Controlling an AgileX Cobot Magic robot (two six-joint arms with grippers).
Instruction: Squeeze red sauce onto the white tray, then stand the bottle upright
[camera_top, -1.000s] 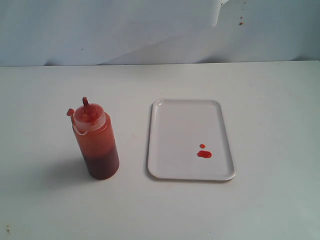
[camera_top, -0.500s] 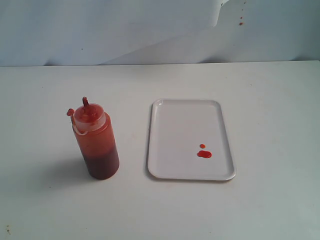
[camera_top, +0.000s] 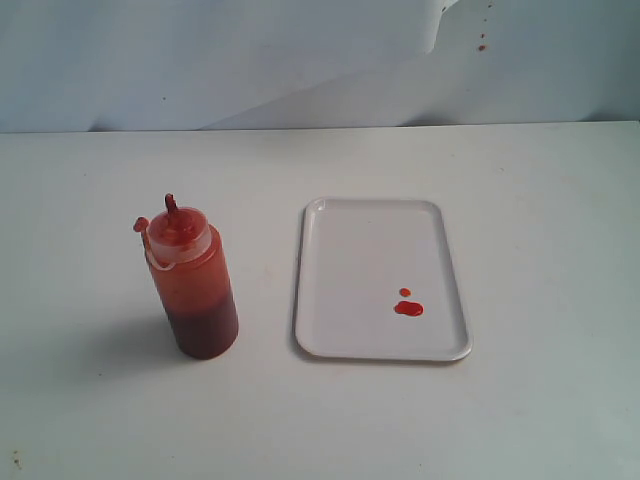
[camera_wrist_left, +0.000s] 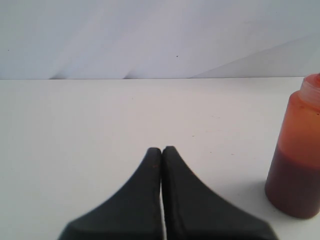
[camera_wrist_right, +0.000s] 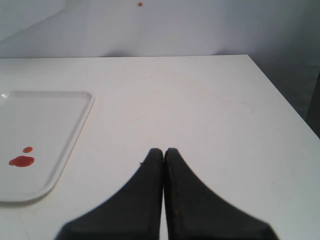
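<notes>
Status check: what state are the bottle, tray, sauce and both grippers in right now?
white tray: lying flat, sauce on it.
red sauce: two small blobs on the tray.
bottle: standing upright beside the tray, not held.
left gripper: shut, empty.
right gripper: shut, empty.

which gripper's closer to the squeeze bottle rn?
Left. The left gripper, shut, has the squeeze bottle standing close by in its view. The right gripper, also shut, sits across the white tray from it, bottle out of view.
</notes>
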